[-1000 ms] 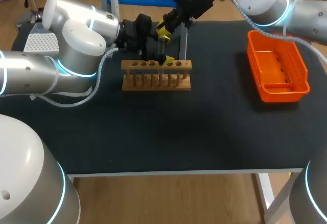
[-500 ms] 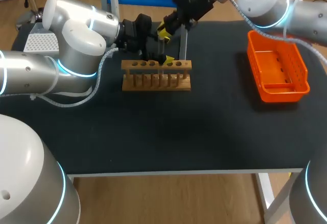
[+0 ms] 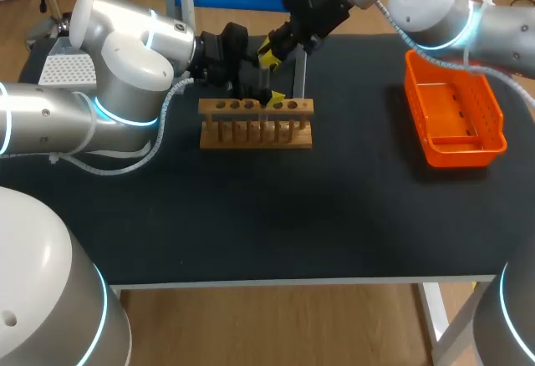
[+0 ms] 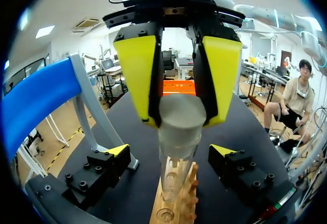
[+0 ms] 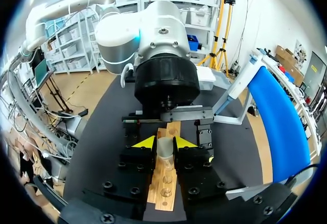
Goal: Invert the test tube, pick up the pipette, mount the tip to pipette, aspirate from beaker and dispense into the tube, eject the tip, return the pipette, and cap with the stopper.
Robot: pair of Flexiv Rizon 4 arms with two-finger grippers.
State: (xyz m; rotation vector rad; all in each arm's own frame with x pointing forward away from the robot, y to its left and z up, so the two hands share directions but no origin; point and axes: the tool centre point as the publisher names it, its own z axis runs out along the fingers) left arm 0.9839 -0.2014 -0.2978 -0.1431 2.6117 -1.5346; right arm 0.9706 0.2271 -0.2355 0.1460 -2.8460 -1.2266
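Gripping stopper (image 4: 179, 112) with my right gripper (image 5: 164, 142); it sits atop tube (image 4: 176, 170) over rack (image 4: 187, 208). Left gripper (image 4: 168, 151) spread, fingers flanking tube, not touching.

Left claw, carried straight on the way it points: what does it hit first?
Probably the tube, held in the right claw: it stands dead ahead, between the open fingers of the left claw. Depth is hard to judge.
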